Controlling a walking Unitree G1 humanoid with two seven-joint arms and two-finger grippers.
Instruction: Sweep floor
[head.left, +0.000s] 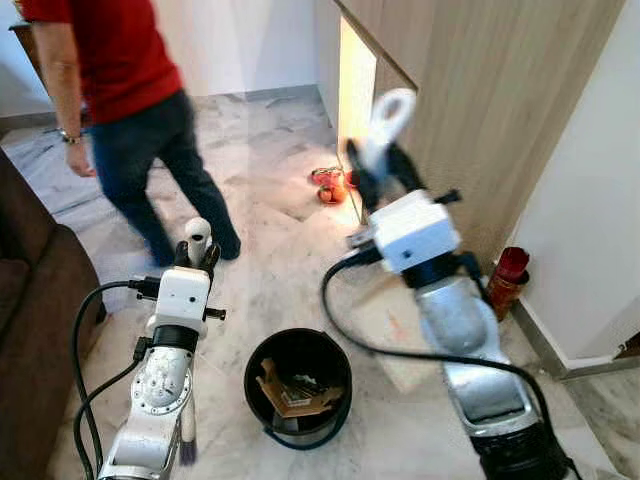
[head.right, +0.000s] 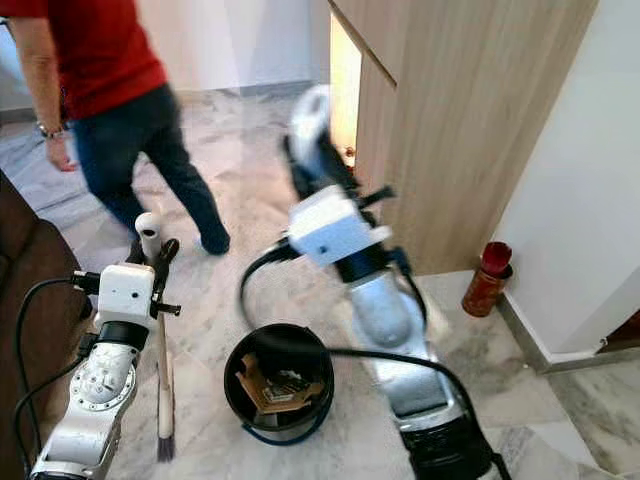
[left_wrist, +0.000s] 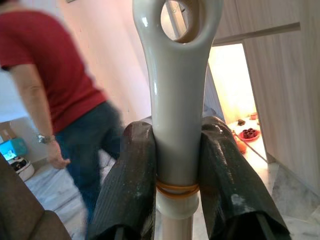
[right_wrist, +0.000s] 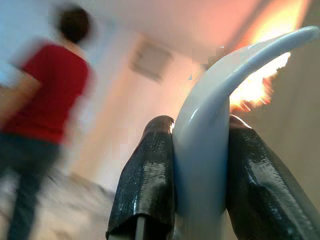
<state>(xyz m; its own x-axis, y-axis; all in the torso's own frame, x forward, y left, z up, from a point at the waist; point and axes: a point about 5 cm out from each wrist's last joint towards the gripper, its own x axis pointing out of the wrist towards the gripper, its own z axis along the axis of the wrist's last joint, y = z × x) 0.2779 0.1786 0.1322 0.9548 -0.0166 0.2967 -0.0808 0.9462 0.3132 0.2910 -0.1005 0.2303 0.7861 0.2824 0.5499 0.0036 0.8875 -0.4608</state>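
i see bright, even daylight indoors; a warm glow spills from the doorway (head.left: 355, 95), glaring in my right wrist view. the person (head.left: 125, 110) and right gripper (head.left: 375, 165) are motion-blurred.

A black bucket (head.left: 298, 388) sits on the marble floor (head.left: 270, 270) between the two arms, blocking the middle ground. A dark sofa (head.left: 30, 300) crowds the left side, close beside the left arm. On the right, a wooden cabinet wall (head.left: 480, 110) and a white wall (head.left: 590, 220) close things in, with a red canister (head.left: 508, 278) standing at their foot. A person (head.left: 125, 110) stands ahead on the left; open floor lies between that person and the cabinet.
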